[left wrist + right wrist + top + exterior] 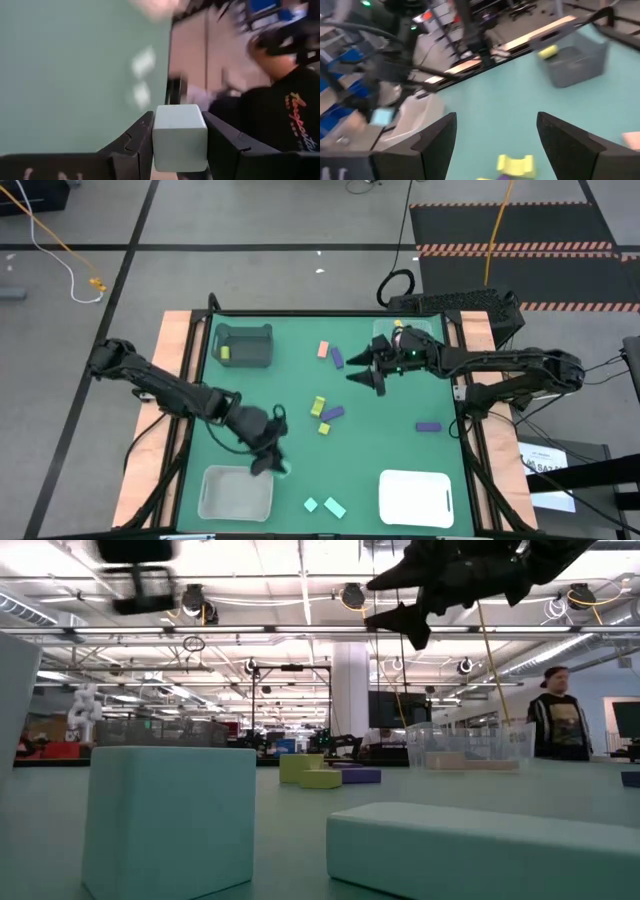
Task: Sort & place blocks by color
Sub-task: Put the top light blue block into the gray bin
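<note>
My left gripper (272,460) is shut on a mint teal cube (179,137), just off the right rim of the near clear bin (235,492). My right gripper (375,372) is open and empty above the table's far middle, next to a pink block (323,350) and a purple block (338,358). In its wrist view its fingers (495,145) stand wide apart over a yellow-green block (516,164). Yellow-green and purple blocks (325,415) lie at mid-table. A purple bar (429,426) lies to the right. Two teal blocks (324,506) lie near the front edge. My left gripper pinches the mint teal cube by two opposite side faces (159,135) between its two fingers. The cube's end face sticks out past the fingertips. The cube is lifted clear of the table.
A grey bin (243,345) with a yellow-green block in it stands far left. A clear bin (400,330) stands far right and a white bin (417,498) near right. A person (555,720) stands beyond the table.
</note>
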{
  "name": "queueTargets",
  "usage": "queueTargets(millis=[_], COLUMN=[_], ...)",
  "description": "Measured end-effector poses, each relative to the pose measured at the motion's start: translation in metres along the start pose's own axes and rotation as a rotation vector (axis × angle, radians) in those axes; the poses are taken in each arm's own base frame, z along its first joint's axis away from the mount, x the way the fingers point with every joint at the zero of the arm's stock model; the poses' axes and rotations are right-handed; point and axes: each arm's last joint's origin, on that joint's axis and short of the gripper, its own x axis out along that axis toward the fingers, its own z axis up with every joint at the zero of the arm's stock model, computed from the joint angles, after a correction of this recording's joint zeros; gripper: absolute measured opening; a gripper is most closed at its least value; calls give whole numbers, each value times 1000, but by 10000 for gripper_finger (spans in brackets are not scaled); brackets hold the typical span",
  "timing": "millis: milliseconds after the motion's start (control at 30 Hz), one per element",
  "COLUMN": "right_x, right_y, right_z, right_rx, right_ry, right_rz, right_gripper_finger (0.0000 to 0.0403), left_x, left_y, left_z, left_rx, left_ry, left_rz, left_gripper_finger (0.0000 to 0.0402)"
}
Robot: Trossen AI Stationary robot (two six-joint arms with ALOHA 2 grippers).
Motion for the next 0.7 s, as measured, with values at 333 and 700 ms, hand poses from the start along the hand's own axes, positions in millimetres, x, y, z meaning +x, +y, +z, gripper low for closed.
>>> queueTargets(millis=[333, 700], right_x=[12, 24], right_y=[49, 110], right_z=[-18, -45], right_rx=[-82, -29], right_ry=[47, -16], right_rz=[194, 297], right_gripper_finger=[265, 265], left_x=[17, 35], left_y=[-5, 5], left_z=[-75, -100], left_rx=[-234, -307], left_ry=[210, 236], left_rz=[329, 501], left_gripper_finger=[133, 190])
